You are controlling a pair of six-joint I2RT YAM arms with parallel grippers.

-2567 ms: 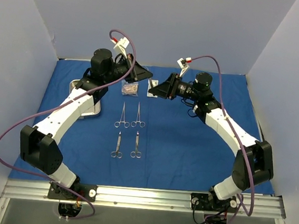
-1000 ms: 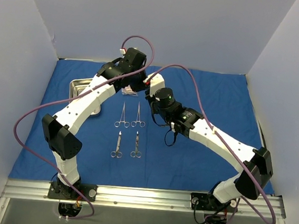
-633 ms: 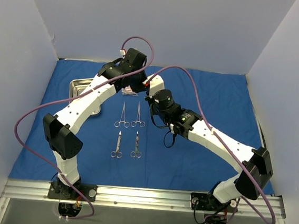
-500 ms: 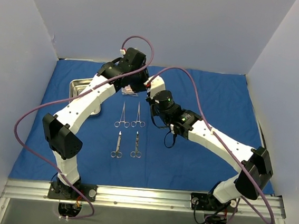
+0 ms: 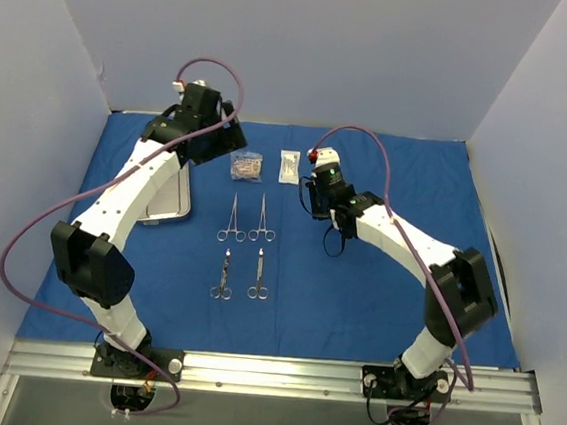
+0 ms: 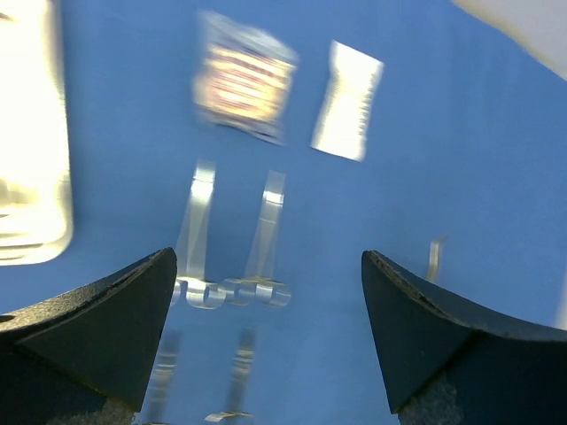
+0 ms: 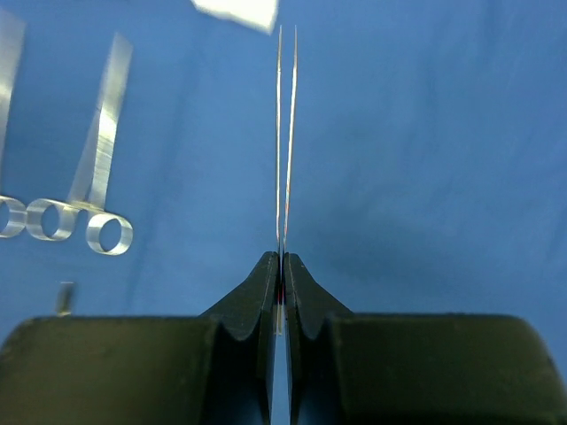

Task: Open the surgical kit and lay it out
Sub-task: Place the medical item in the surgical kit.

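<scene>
The blue cloth wrap (image 5: 375, 302) lies spread over the table. On it lie four scissor-like instruments in two rows (image 5: 231, 218) (image 5: 258, 275) and, beyond them, two small packets (image 5: 246, 166) (image 5: 289, 166). The steel tray (image 5: 178, 202) sits at the left, partly under my left arm. My right gripper (image 5: 312, 197) (image 7: 283, 257) is shut on thin tweezers (image 7: 285, 133) that point toward the white packet (image 7: 235, 11). High to the right of the tray's far end, my left gripper (image 5: 213, 143) (image 6: 268, 255) is open and holds nothing. Its view is blurred; the packets (image 6: 244, 75) and the instruments (image 6: 232, 290) show below it.
Grey walls close the table in at the back and both sides. A metal rail (image 5: 268, 374) with both arm bases runs along the near edge. Bare blue cloth stretches to the right of the instruments and in front of them.
The grippers were together over the packets. My left gripper has opened and swung back to the left. My right gripper has shut on the tweezers and drawn off to the right. Both packets now show.
</scene>
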